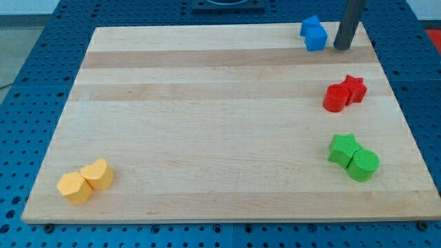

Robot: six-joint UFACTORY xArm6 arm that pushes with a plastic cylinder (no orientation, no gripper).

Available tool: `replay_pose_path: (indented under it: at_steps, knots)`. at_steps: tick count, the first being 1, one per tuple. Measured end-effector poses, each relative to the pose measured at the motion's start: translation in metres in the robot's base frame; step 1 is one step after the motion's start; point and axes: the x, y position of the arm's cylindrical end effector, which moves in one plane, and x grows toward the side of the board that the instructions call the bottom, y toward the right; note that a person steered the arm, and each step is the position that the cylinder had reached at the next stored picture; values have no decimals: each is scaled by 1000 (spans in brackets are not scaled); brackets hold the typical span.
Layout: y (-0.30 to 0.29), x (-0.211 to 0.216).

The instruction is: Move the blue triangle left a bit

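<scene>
At far right of board [207, 138]: my tip [340, 48] just right of the blue blocks.
Blue triangle [309, 26] touches blue cube [316, 38]; tip apart from both, no jaws fitted.

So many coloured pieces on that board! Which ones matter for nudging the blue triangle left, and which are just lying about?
In the job:
- blue triangle, touching a blue cube
- my tip, just to their right

Lying about:
- red blocks
- green blocks
- yellow blocks
</scene>
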Motion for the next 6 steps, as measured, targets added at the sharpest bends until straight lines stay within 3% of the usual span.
replay_pose_path:
  at_steps: [2,4,6]
  knots:
    - [4,7]
    - [73,8]
    - [48,-48]
